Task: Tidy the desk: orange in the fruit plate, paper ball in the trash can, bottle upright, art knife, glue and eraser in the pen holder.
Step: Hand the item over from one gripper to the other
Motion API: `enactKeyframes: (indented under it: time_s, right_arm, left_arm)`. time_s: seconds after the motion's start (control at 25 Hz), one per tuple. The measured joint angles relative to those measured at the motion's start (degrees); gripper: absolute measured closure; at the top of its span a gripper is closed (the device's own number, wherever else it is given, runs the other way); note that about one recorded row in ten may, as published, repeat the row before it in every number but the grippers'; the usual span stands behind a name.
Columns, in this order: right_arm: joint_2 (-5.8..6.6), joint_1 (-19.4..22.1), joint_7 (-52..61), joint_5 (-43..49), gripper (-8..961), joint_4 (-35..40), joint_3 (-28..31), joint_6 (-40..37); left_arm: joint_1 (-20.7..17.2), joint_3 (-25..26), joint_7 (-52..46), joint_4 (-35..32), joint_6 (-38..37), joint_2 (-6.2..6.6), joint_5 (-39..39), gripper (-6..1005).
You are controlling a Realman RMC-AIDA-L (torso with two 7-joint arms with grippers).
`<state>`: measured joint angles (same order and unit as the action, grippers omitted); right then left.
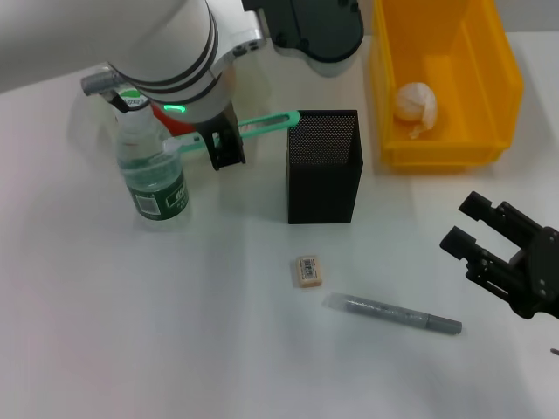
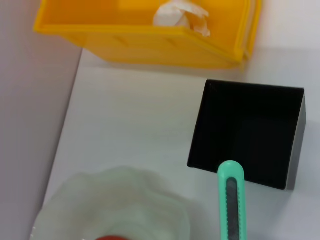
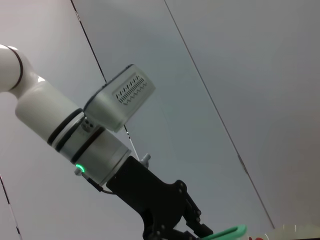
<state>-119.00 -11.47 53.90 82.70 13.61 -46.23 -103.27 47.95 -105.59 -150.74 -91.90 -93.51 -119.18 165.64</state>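
With eraser (image 1: 309, 270) and glue pen (image 1: 393, 314) lying nearest on the tabletop (image 1: 175, 332), the left pincer (image 1: 225, 144), pinching the green art knife (image 1: 262, 125), should tilt its tip down over the mesh pen holder (image 1: 323, 166), while the right pincer (image 1: 489, 253) waits spread.

The left gripper (image 1: 225, 144) hides the middle of the knife (image 1: 262, 125), and the arm above it covers most of the plate (image 2: 112, 207), which the left wrist view cuts at its edge, showing only a sliver of something red. The bin (image 1: 445, 83) runs off the head view's top edge. The right gripper (image 1: 489, 253) is cut by that view's right edge.
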Motion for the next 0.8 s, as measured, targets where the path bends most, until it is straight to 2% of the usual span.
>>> enactKeyframes:
  time_s: [0.36,0.56,0.8]
  right_arm:
    - [0.0,-0.17,-0.23,0.0,231,0.0,0.0,0.0]
    - [0.0,-0.08,-0.82,0.0,231,-0.37,-0.04,0.03]
    - [0.0,0.03,-0.83,0.0,231,-0.75,-0.09,0.08]
  left_arm:
    - [2.16,-0.16,0.0,-5.03,-2.25,0.0,0.12,810]
    - [1.08,0.2,0.43,-8.59,0.18,0.27,0.16,810]
    - [0.81,1.59,1.27,-9.34,2.42,0.4,0.22,810]
